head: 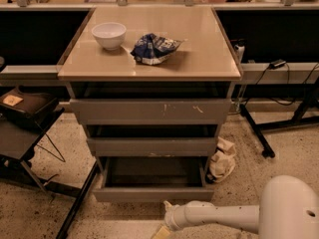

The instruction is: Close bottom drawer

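Evidently the gripper (160, 231) hangs low just before the plain front of the open bottom drawer (153, 194), likely placed to shove it inward; its grip is open.

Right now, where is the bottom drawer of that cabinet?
The bottom drawer sits pulled out at the lower centre of the camera view, under the middle drawer, with the end effector just in front of it at the frame's bottom edge.

A single high camera looks forward and down, fairly near, onto the grey metal three-drawer cabinet (149, 112); the gripper (160, 231) sits at the frame's bottom edge.
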`<state>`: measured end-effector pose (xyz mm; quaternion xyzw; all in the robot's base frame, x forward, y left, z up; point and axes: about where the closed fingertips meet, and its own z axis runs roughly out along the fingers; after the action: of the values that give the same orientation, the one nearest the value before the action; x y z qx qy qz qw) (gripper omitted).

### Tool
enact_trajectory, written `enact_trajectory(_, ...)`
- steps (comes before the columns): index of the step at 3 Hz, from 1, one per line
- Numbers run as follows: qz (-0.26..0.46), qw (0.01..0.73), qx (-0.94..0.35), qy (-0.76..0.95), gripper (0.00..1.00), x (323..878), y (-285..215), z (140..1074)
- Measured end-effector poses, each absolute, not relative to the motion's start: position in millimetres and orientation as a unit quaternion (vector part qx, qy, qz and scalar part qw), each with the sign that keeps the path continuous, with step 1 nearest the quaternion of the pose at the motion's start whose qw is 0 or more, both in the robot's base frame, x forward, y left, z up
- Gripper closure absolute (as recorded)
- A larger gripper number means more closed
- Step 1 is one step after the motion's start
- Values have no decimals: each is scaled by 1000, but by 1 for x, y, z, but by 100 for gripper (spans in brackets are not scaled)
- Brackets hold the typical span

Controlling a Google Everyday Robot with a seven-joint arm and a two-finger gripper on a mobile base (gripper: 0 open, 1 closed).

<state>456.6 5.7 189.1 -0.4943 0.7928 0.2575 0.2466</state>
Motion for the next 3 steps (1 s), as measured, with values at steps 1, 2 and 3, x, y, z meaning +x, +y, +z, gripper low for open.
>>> enact_trajectory(1, 258, 247, -494, 793, 0, 457, 6, 189)
enact_trajectory(2, 258, 237, -482, 803, 0, 479, -11, 188)
enact_trajectory(3, 261, 232, -462, 815, 0, 518, -28, 187)
